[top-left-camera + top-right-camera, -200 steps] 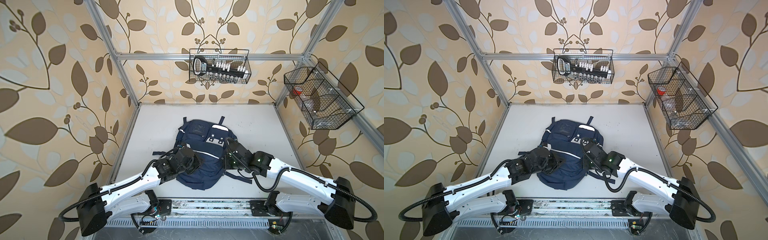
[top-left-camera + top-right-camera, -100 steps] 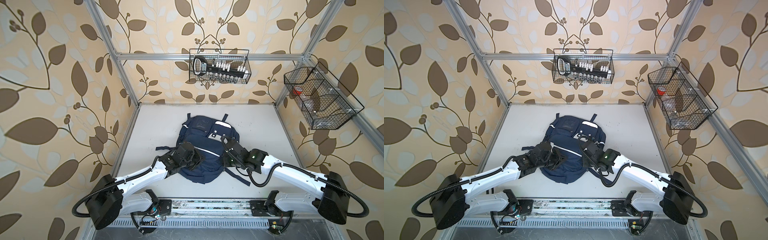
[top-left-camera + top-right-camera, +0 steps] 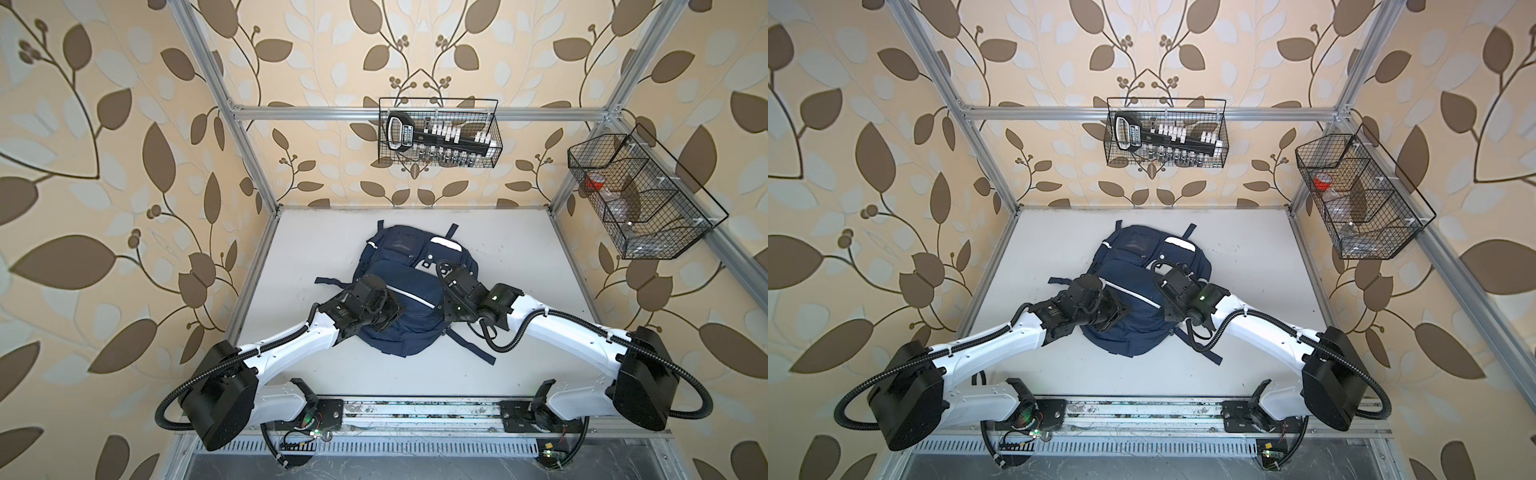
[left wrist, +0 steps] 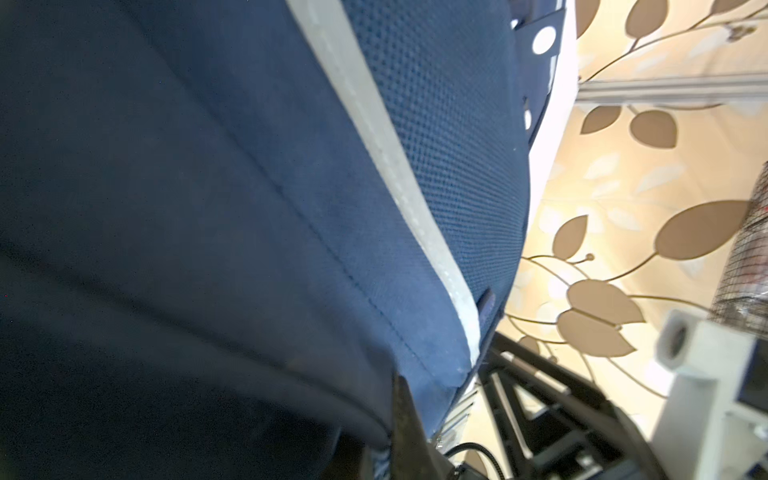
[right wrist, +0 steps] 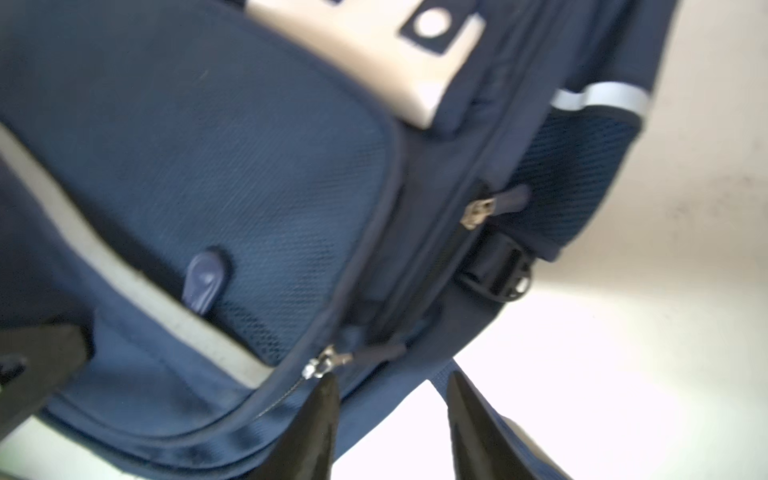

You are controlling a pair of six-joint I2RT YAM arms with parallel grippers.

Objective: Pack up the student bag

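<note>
The student bag (image 3: 411, 291) (image 3: 1133, 286) is a navy backpack with white stripes, lying flat in the middle of the white table (image 3: 519, 257) in both top views. My left gripper (image 3: 388, 316) (image 3: 1117, 311) rests on its lower left part. In the left wrist view blue fabric (image 4: 249, 208) fills most of the frame; one dark finger (image 4: 409, 428) shows and the other is hidden. My right gripper (image 3: 449, 309) (image 5: 392, 380) sits at the bag's right edge, open, with nothing clamped. A metal zipper pull (image 5: 328, 363) lies just off one fingertip, and a strap (image 5: 469, 382) runs behind the other.
A wire basket (image 3: 438, 137) with a tool set hangs on the back wall. Another wire basket (image 3: 640, 199) hangs on the right wall. A loose bag strap (image 3: 473, 351) trails toward the front rail (image 3: 415, 409). Aluminium posts stand at the table's back corners.
The bag has shifted away from the front rail toward the back wall, both arms moving with it. The right gripper's fingers have come apart.
</note>
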